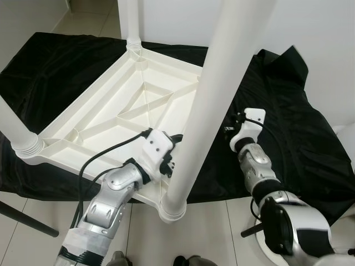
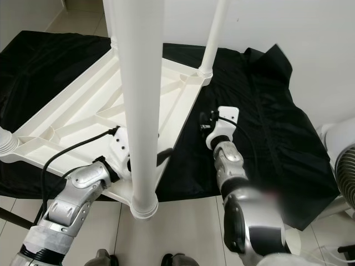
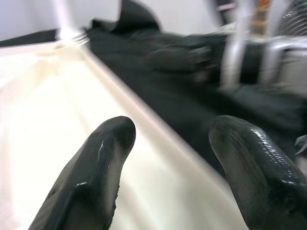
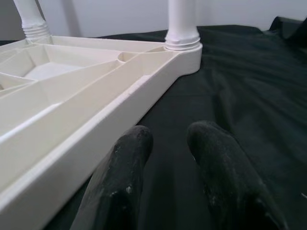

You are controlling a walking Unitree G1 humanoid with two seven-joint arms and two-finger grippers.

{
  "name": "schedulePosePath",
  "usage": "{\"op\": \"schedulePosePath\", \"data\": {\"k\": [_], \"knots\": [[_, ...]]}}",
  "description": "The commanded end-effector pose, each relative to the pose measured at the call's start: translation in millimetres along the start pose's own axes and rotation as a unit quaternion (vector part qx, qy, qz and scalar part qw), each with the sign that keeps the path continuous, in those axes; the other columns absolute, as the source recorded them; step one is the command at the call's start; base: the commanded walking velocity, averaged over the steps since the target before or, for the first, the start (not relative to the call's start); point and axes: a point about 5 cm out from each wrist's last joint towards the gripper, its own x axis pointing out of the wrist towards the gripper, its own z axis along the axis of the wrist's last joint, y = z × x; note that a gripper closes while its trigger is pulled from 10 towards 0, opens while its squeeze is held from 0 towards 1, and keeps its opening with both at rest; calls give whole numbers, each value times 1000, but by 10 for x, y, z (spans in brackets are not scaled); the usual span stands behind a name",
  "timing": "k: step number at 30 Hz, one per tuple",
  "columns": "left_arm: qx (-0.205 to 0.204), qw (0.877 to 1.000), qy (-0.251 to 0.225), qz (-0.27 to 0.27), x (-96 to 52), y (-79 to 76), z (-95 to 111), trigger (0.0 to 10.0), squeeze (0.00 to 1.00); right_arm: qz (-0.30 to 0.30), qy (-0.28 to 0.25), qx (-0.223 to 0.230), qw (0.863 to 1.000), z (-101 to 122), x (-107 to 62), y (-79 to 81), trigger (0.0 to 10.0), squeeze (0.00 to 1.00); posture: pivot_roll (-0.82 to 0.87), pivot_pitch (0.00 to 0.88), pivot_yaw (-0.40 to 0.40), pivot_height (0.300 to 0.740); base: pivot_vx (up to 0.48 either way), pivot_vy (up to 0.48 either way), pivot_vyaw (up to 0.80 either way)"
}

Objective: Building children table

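A white plastic children's table [image 1: 127,105] lies upside down on a black cloth [image 1: 288,122] spread over a work table, its ribbed underside facing up and its legs standing upright from the corners. The nearest leg [image 1: 211,100] rises at the corner closest to the robot. The left gripper [image 3: 168,158] hovers over the table's edge just beside that leg, jaws spread apart with nothing between them (the wrist view is blurred). The right gripper [image 4: 168,143] hangs low over the cloth, beside the table's rim, jaws slightly parted and empty. A fan [image 2: 344,166] stands at the far right.
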Motion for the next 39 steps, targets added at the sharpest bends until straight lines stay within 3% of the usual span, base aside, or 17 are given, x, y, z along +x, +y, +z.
{"op": "schedulePosePath", "data": {"k": [1,9,16,17,29,39], "knots": [[7,1000,3,0,-93,99,-17,10000,0,-6,-16,-6,1000,-10,-112,-94,10000,0,13,142,-67,740,0,0,0],[28,998,13,-50,-316,233,-4,10000,0,10,-41,-22,999,12,-426,-174,10000,0,3,137,-65,740,0,0,0],[29,995,31,-96,-436,282,-5,10000,0,11,-33,-33,999,11,-516,-234,10000,0,1,133,-66,740,0,0,0],[32,991,41,-123,-517,310,-1,10000,0,13,-28,-38,999,20,-555,-263,10000,0,1,129,-67,740,0,0,0],[66,971,127,-192,-789,383,-133,10000,0,22,-11,-49,998,59,-624,-294,10000,0,8,117,-70,740,0,0,0],[68,959,166,-219,-879,334,-236,10000,0,26,1,-54,998,50,-642,-293,10000,0,9,120,-71,740,0,0,0]]}}
